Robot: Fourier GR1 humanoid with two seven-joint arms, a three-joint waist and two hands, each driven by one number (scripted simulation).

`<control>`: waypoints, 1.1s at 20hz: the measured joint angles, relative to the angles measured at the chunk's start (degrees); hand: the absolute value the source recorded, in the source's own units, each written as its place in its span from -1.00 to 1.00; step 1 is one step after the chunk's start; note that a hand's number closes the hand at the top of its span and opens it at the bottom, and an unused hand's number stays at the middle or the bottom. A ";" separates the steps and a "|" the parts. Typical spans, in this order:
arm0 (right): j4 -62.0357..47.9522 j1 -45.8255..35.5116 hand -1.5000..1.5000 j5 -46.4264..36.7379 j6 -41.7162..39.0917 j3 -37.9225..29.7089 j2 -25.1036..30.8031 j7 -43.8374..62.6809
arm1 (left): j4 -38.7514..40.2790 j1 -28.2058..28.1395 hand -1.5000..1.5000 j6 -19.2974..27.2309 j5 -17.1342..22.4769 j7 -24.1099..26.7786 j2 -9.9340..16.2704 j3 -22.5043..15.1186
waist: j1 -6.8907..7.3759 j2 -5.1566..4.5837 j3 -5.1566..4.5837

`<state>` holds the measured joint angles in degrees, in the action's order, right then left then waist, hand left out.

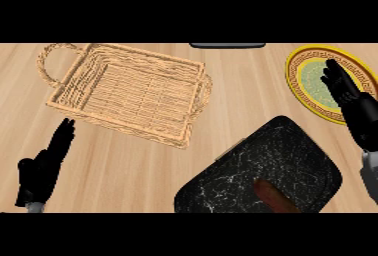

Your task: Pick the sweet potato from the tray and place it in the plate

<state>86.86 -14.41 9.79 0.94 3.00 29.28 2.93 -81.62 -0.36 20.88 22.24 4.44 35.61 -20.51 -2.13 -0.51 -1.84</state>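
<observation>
A single head view looks steeply down on the wooden counter (140, 165) from close above. The left forearm enters from the lower edge, the right from the right edge. No second view shares the scene.
</observation>
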 measured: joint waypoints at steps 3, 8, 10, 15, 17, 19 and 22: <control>2.65 -3.18 1.00 1.29 -4.44 1.13 1.40 0.11 | 0.79 0.65 0.00 -0.60 0.83 -1.60 -2.25 -0.84 | 1.07 0.21 0.97; 8.30 -11.45 1.00 -2.36 -13.07 4.21 7.55 -4.15 | 0.70 1.79 0.00 -0.78 3.19 -4.14 -7.19 -2.31 | 2.35 0.72 1.35; 8.01 -11.42 -1.00 -4.89 -12.02 3.31 7.63 -7.58 | 0.84 2.39 0.00 -0.71 3.91 -5.22 -9.02 -2.36 | 2.25 0.68 1.67; 7.66 -5.80 -1.00 -3.64 -13.88 0.65 5.87 -18.44 | 0.51 2.53 0.00 -2.11 5.14 -7.55 -10.20 -1.40 | 2.04 0.70 2.07; 8.38 -4.15 -1.00 -2.80 -16.31 -0.31 6.62 -21.07 | 0.46 2.49 0.00 -1.40 4.21 -7.64 -11.44 -1.78 | 1.98 0.75 2.17; 8.05 -2.77 -1.00 -2.49 -19.33 -2.21 8.60 -23.94 | 0.76 2.90 0.00 -1.64 4.01 -8.46 -11.96 -1.42 | 1.95 0.76 2.18; 11.05 -1.49 -1.00 -3.60 -22.67 -2.92 12.24 -23.31 | 0.39 2.22 0.00 -1.58 3.20 -8.26 -12.54 -1.37 | 1.81 0.87 2.19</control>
<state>97.91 -15.90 6.20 -21.72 0.08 41.52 -20.38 -81.23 1.86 19.30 25.44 -3.82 23.07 -21.88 -0.32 0.36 0.35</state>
